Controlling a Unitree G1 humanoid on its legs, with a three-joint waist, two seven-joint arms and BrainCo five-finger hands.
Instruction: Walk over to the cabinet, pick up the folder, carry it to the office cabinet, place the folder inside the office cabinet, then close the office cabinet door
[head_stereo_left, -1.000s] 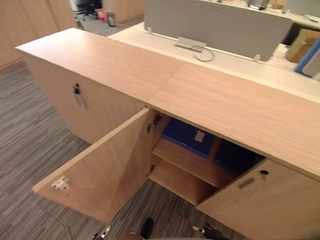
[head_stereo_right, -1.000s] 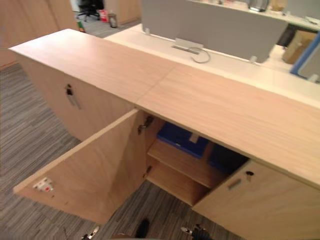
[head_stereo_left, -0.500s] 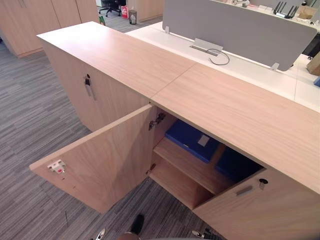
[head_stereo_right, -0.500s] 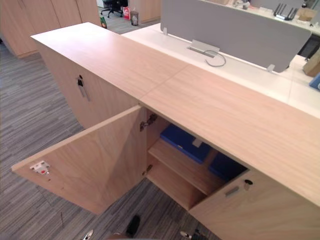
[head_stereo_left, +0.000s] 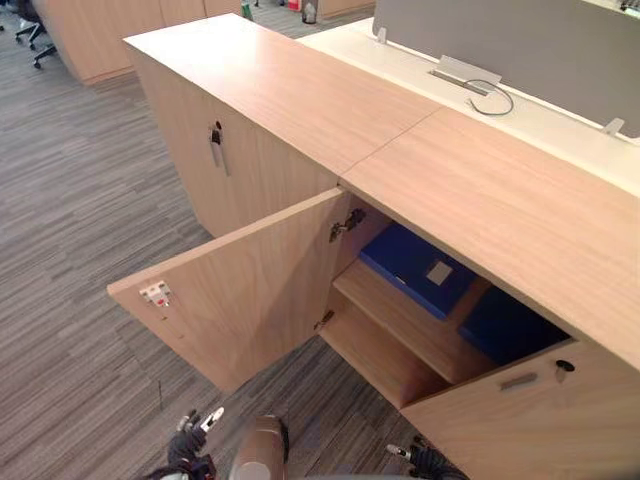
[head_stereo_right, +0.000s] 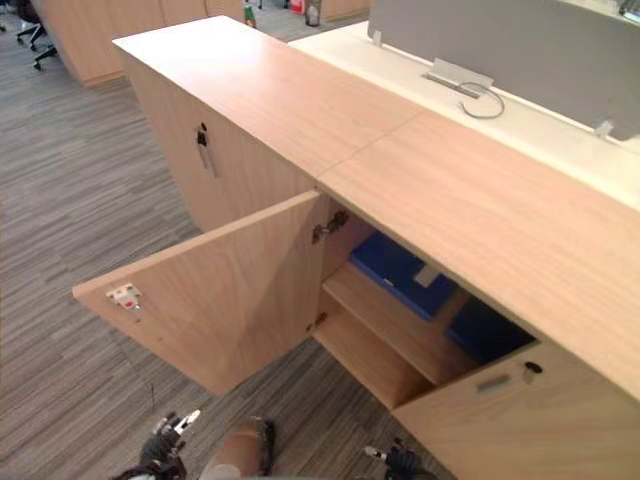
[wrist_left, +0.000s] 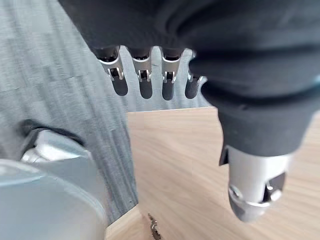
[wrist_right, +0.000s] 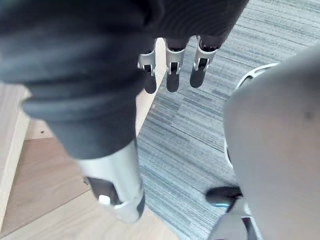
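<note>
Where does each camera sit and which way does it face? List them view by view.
Left eye: head, looking down at the cabinet, open door, blue folder; left hand and right hand at the lower edge.
Right eye: same scene, slightly offset.
Left wrist: along its straight fingers toward cabinet and carpet.
Right wrist: along its fingers toward carpet.
Shared: both wrists see carpet and cabinet.

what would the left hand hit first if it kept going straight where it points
Probably the carpet: the left hand hangs open, fingers aimed down at it; the open cabinet door lies close beside, depth unclear.
</note>
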